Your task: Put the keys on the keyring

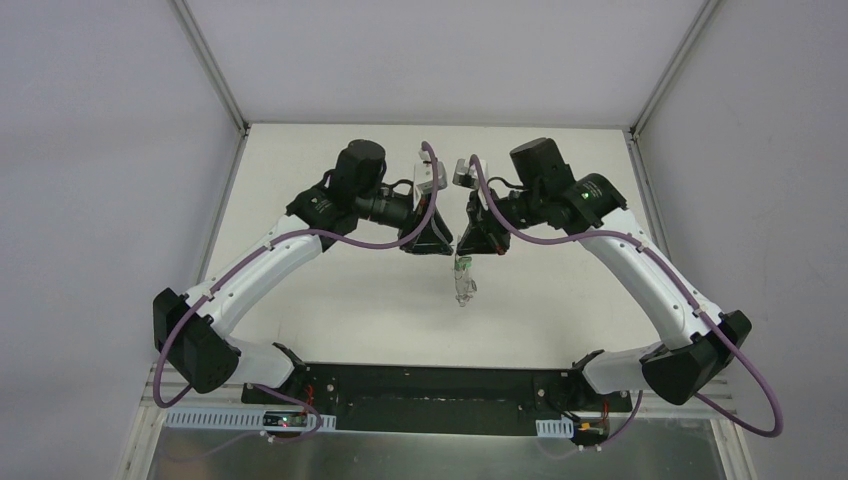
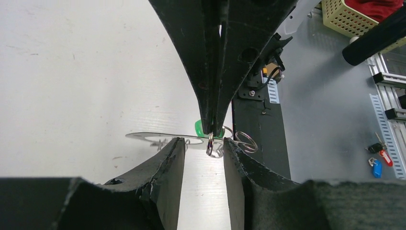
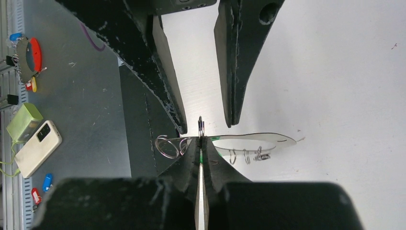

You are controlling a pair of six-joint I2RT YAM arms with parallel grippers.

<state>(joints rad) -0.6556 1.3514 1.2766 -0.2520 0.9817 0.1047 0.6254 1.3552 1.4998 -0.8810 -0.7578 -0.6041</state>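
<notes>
The two arms meet above the middle of the white bench (image 1: pixel 350 300), their tips almost nose to nose.

The right pincer (image 3: pixel 200 140) is clenched. Its two fingers are pressed flat together, and a small ring is caught between them. In the right wrist view a sliver of green shows through the seam between the fingers. In the left wrist view the green shows on either side of the tip. The small ring (image 2: pixel 209 143) sticks out past the clenched tip, standing upright.

The left pincer (image 2: pixel 203 141) is released and grasps nothing. Its fingers (image 2: pixel 163 163) stand apart with a clear gap, one on each side of the small ring, and I cannot tell whether either touches it.

The keyring (image 1: pixel 462 283) hangs in the air just below the two tips, off the bench. In the wrist views its thin silver wire loop stretches sideways from the right pincer's tip, nearly edge-on, with a few tiny silver bits dangling along it. Two more small rings hang at the other side of the tip.
</notes>
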